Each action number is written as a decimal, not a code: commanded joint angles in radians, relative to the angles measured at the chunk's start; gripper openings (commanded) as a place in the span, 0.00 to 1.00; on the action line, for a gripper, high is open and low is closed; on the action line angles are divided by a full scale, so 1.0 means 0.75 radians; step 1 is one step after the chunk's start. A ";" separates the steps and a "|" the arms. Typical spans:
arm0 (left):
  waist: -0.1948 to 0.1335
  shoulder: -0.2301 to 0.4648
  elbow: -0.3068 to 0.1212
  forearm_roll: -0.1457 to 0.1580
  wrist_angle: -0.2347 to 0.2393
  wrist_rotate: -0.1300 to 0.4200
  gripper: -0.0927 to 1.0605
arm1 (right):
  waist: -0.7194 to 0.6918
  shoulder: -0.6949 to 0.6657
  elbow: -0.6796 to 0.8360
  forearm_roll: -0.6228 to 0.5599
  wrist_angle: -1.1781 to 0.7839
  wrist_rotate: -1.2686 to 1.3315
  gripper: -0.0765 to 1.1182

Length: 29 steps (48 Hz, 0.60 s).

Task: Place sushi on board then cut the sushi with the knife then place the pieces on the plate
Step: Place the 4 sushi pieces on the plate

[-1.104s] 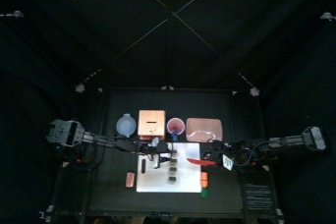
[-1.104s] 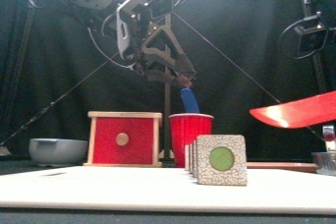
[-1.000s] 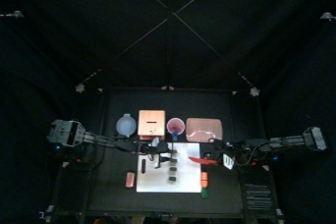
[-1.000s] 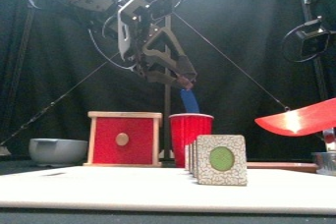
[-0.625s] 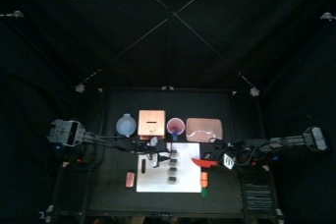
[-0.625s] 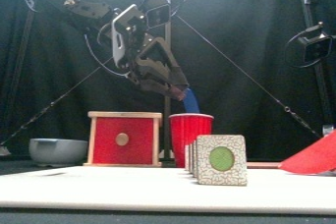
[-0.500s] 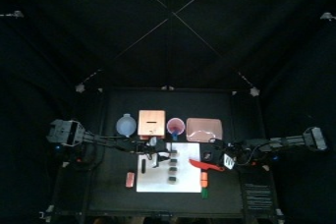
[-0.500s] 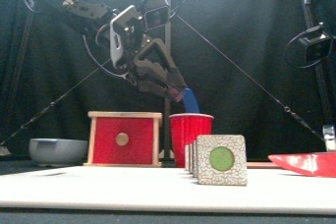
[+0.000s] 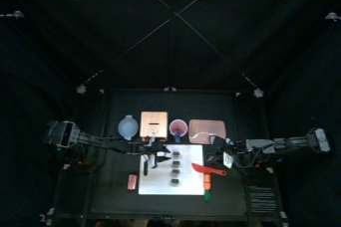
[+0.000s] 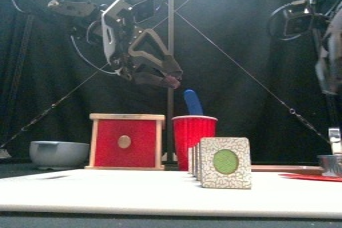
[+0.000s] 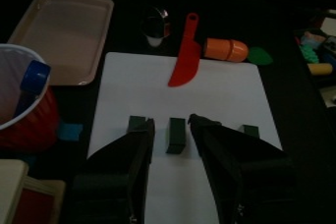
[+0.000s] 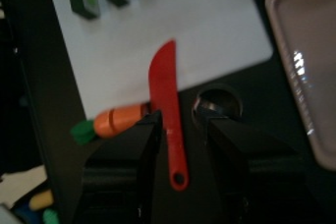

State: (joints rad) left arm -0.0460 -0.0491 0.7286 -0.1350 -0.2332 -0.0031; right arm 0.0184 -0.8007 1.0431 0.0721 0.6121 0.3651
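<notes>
Well, my left claw [image 11: 168, 125] hangs above the left part of the white board [image 11: 223, 95], jaws spread wide and gripping nothing. The front view shows it well clear of the table, up over the wooden box [image 10: 127, 140].

Right under that claw, the sushi pieces [image 11: 178, 136] stand on the board as separate dark green blocks in a short row running from far to near, each apart from the next. From the front they overlap, and the nearest one shows a speckled face with a green centre.

My right claw [image 12: 178, 118] hovers high over the board's right edge. Its jaws are parted too, and it holds nothing. The red knife [image 11: 184, 59] lies flat below it, blade on the right part of the board and handle reaching out past the right edge, well apart from the sushi.

Off that edge, a carrot toy [image 11: 226, 49] lies just beside the knife on the near side. The round metal cutter [image 11: 157, 19] sits by the handle on the far side.

Along the far side of the table, left to right, stand the bowl [image 10: 58, 152], the wooden box, the red cup [image 10: 194, 137] with the blue knife [image 10: 191, 102] upright in it, and the pink tray [image 11: 66, 31].
</notes>
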 commanded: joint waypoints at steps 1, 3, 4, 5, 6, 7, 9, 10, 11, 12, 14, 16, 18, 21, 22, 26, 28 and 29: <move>0.006 -0.029 0.014 -0.002 -0.049 0.002 0.72 | -0.014 0.096 -0.076 -0.115 -0.155 0.002 0.67; 0.008 -0.033 0.029 -0.002 -0.055 0.002 0.72 | -0.025 0.149 -0.098 -0.149 -0.221 0.002 0.67; 0.010 -0.035 0.033 -0.002 -0.055 0.002 0.72 | -0.025 0.170 -0.108 -0.157 -0.247 0.002 0.67; 0.010 -0.035 0.039 -0.002 -0.055 0.002 0.72 | -0.027 0.192 -0.115 -0.162 -0.270 -0.002 0.67; 0.012 -0.039 0.045 -0.002 -0.055 0.002 0.72 | -0.027 0.215 -0.125 -0.166 -0.292 -0.004 0.68; 0.014 -0.039 0.049 -0.004 -0.055 0.002 0.72 | -0.027 0.237 -0.133 -0.168 -0.313 -0.004 0.68; 0.018 -0.041 0.057 -0.002 -0.055 0.002 0.72 | -0.031 0.290 -0.157 -0.176 -0.352 -0.012 0.68; 0.020 -0.041 0.061 -0.002 -0.057 0.002 0.72 | -0.031 0.311 -0.166 -0.178 -0.366 -0.014 0.68; 0.022 -0.043 0.063 -0.002 -0.055 0.002 0.72 | -0.035 0.331 -0.174 -0.182 -0.378 -0.014 0.68; 0.025 -0.043 0.065 -0.002 -0.055 0.002 0.72 | -0.037 0.352 -0.182 -0.188 -0.389 -0.014 0.68; 0.031 -0.045 0.070 -0.002 -0.055 0.004 0.72 | -0.041 0.391 -0.196 -0.198 -0.411 -0.008 0.68; 0.037 -0.043 0.072 -0.004 -0.055 0.004 0.72 | -0.049 0.440 -0.211 -0.209 -0.436 -0.002 0.68; 0.041 -0.043 0.080 -0.004 -0.053 0.008 0.72 | -0.053 0.479 -0.227 -0.211 -0.460 -0.002 0.68; 0.047 -0.045 0.094 0.000 -0.053 0.008 0.72 | -0.053 0.542 -0.258 -0.213 -0.499 -0.002 0.68; 0.051 -0.045 0.100 0.000 -0.053 0.008 0.72 | -0.055 0.565 -0.270 -0.213 -0.509 -0.004 0.68; 0.059 -0.047 0.125 -0.002 -0.051 0.008 0.72 | -0.055 0.657 -0.323 -0.215 -0.528 -0.010 0.68; 0.063 -0.051 0.137 -0.002 -0.053 0.006 0.72 | -0.063 0.714 -0.356 -0.223 -0.526 -0.010 0.68; 0.067 -0.051 0.143 -0.002 -0.053 0.006 0.72 | -0.070 0.734 -0.366 -0.229 -0.526 -0.010 0.68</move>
State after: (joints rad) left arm -0.0061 -0.0660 0.8360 -0.1365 -0.2654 0.0015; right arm -0.0215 -0.2915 0.8222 -0.0890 0.2270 0.3605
